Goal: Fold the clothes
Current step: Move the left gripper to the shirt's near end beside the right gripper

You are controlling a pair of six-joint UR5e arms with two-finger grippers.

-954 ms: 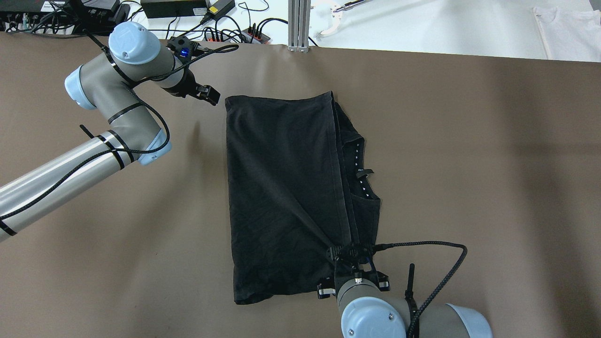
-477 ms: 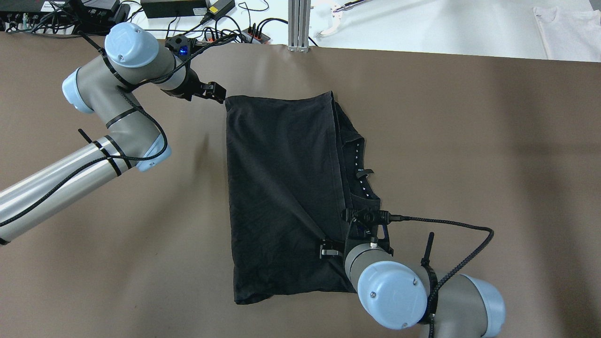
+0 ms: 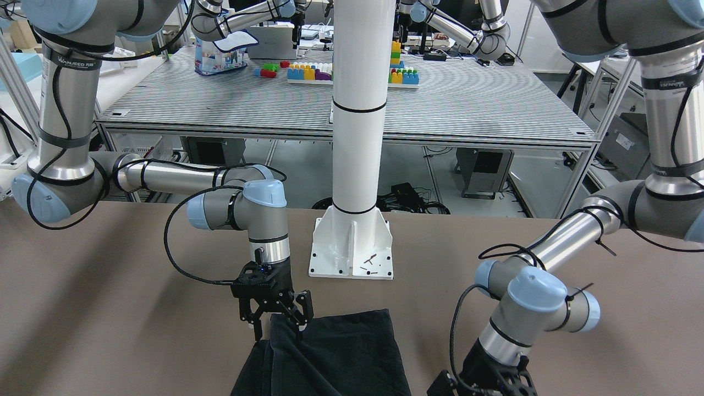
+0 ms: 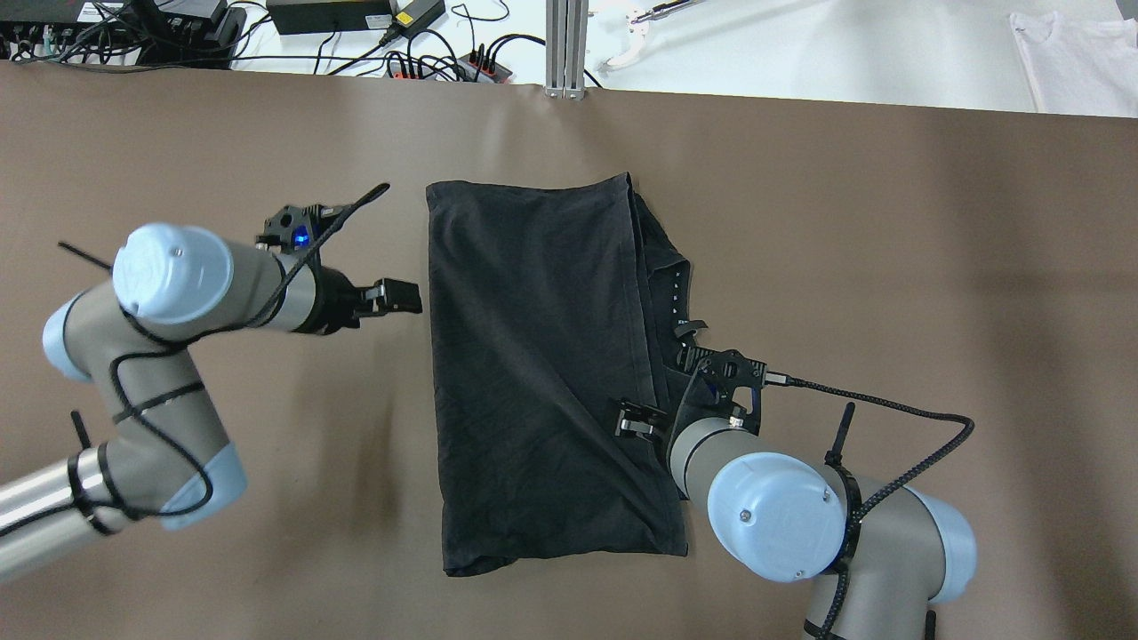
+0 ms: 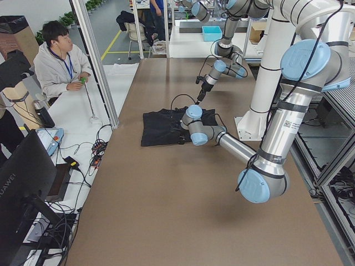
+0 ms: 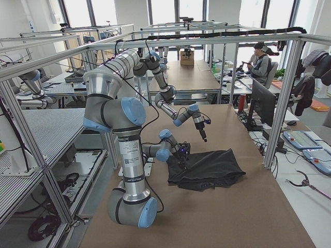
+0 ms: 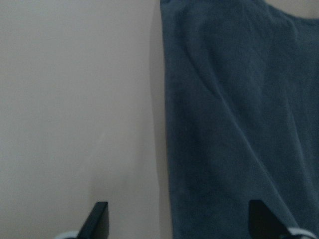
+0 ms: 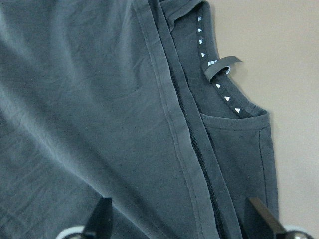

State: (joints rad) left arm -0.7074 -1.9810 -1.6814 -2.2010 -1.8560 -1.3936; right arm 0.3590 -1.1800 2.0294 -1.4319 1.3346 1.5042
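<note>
The clothes (image 4: 524,356) are one black garment, folded into a tall rectangle in the middle of the brown table (image 4: 889,267). Its collar with white triangle marks (image 8: 219,87) shows along the right side. My right gripper (image 4: 662,413) hovers open over the hemmed right edge (image 8: 179,124), and the cloth lies flat below it. In the front-facing view the right gripper (image 3: 280,319) straddles the garment's (image 3: 341,352) corner. My left gripper (image 4: 404,298) is open beside the left edge at mid-length. The left wrist view shows that cloth edge (image 7: 167,124) between its fingers.
The white pole's base plate (image 3: 352,247) stands on the robot's side of the garment. Power bricks and cables (image 4: 338,18) and an aluminium post (image 4: 564,44) line the far edge. A white garment (image 4: 1076,62) lies far right. A person (image 5: 61,61) sits beyond the table.
The left arm swung from the garment's far-left corner back along the left edge to mid-length. The right gripper moved from the near-right corner up along the right hem; the corner now lies flat.
</note>
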